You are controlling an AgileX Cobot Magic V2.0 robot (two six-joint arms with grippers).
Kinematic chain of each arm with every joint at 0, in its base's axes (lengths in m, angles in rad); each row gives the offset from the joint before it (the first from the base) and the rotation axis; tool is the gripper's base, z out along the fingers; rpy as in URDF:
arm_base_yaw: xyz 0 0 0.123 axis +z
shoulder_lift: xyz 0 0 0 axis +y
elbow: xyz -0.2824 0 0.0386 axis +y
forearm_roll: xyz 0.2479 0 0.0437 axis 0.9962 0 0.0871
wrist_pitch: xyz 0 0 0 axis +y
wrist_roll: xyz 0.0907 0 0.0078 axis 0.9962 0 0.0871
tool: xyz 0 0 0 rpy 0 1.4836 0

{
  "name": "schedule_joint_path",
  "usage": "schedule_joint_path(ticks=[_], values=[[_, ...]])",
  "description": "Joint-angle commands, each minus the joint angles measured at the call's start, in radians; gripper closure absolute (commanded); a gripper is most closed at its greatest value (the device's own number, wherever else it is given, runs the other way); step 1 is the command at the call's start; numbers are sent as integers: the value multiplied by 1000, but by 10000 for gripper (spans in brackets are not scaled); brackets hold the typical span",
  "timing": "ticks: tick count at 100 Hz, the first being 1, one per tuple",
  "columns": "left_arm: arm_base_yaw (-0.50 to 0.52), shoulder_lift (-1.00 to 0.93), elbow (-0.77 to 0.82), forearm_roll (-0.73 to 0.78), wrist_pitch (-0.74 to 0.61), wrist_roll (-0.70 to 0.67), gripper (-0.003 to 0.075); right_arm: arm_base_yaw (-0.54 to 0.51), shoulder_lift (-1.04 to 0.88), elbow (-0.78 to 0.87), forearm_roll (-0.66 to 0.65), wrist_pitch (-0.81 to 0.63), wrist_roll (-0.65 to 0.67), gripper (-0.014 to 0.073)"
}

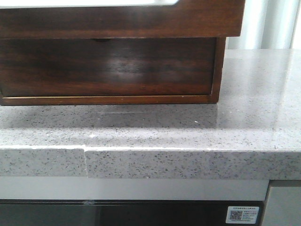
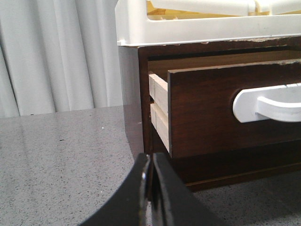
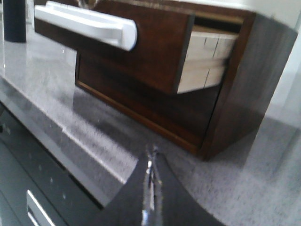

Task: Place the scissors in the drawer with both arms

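The drawer is the upper front of a dark wooden box and stands pulled partly out. It also shows in the left wrist view, with a white handle, and in the right wrist view. The scissors are not in any view. My left gripper is shut and empty, low over the counter near the box's left front corner. My right gripper is shut and empty, near the box's right front corner. Neither gripper shows in the front view.
The box stands on a grey speckled countertop whose front edge is close by. A white tray sits on the box. A taller lower front lies under the drawer. White curtains hang behind. A dark appliance front is below the counter.
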Motion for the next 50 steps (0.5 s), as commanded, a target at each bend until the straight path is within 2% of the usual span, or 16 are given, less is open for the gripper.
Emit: schedule_joint_path(ticks=[1,24,36,50], values=[[-7,-29,-21,1,-58,-10,739,-2,10,-2,8,-79,1,665],[-7,-29,-19,-6,-39,-10,739,-2,10,36,8,-72,1,665],[2,-29,-17,-233,55,4,739,-2,10,36,8,-72,1,665],[43,-29,17,-416,123,206,739,-2,10,36,8,-72,1,665]])
